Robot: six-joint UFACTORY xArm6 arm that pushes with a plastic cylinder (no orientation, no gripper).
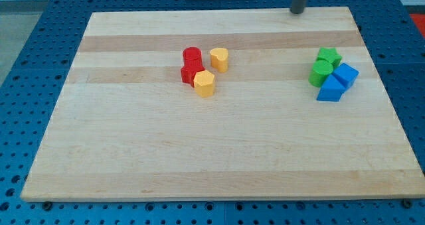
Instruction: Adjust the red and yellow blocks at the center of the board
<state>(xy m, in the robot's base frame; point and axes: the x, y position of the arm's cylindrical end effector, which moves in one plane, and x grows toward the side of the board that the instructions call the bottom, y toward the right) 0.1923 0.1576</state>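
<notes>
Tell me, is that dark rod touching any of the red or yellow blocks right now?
No. My tip sits at the board's top edge, well up and to the view's right of the red blocks and yellow blocks.

Board pale smooth wood; red cylinder matt plastic.

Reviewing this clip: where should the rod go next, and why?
Probably bring my tip from the board's top edge down toward the view's left, to the red and yellow cluster. It touches no block now. The red cylinder, the other red block, yellow heart-like block and yellow hexagonal block sit bunched near the centre.
</notes>
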